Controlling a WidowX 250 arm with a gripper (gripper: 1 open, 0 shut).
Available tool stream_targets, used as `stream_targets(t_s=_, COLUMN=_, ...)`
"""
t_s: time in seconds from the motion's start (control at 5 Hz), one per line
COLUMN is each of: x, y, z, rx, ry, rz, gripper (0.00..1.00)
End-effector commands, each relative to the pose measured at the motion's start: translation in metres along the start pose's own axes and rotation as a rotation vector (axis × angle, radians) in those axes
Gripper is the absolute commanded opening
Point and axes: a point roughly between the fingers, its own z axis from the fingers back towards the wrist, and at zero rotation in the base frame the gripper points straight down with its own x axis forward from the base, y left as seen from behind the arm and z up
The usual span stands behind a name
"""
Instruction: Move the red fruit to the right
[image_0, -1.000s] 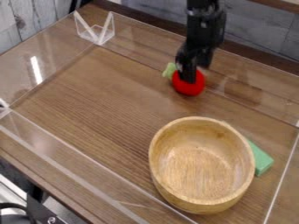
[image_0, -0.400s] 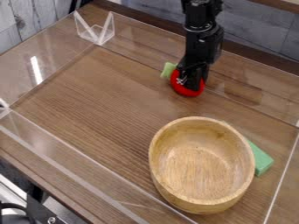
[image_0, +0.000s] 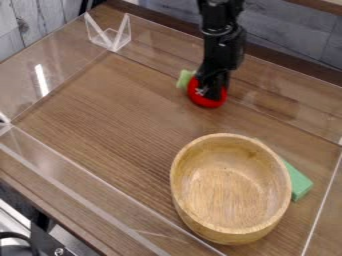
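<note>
Reaching straight down from above, my end effector (image_0: 209, 90) sits over the red fruit (image_0: 206, 95), its fingers drawn in narrow against the fruit's sides; they look to be clamping it, though from this single view I cannot tell for certain that the grip is firm. I come at it vertically because the fruit is small and rounded, so pinching across its middle from the top seems the surest hold. The fruit rests on the wooden surface (image_0: 107, 110) toward the far side, roughly centred left to right, with its green leafy top (image_0: 185, 79) poking out to the left. The wooden bowl (image_0: 234, 187) stands well apart, nearer and to the right, and a flat green piece (image_0: 299, 182) lies just beside the bowl's right edge. The shift to the right is not yet done; I judge the path along the far side is open, passing behind the bowl.
</note>
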Motion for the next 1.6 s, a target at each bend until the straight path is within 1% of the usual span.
stream_targets(t_s=0.0, x=-0.003, y=0.013, z=0.042, rx=0.100, ry=0.002, rz=0.017, gripper=0.00)
stream_targets(t_s=0.2, x=0.010, y=0.015, z=0.046, rx=0.124, ry=0.008, rz=0.084, gripper=0.00)
stream_targets(t_s=0.6, x=0.037, y=0.004, z=0.047, rx=0.181, ry=0.020, rz=0.208, gripper=0.00)
stream_targets(t_s=0.8, x=0.061, y=0.007, z=0.055, rx=0.202, ry=0.013, rz=0.218, gripper=0.00)
stream_targets(t_s=1.0, x=0.086, y=0.011, z=0.053, rx=0.208, ry=-0.009, rz=0.214, gripper=0.00)
stream_targets(t_s=1.2, x=0.100, y=0.005, z=0.029, rx=0.196, ry=-0.037, rz=0.186, gripper=0.00)
stream_targets(t_s=1.4, x=0.104, y=0.000, z=0.005, rx=0.178, ry=-0.054, rz=0.176, gripper=0.00)
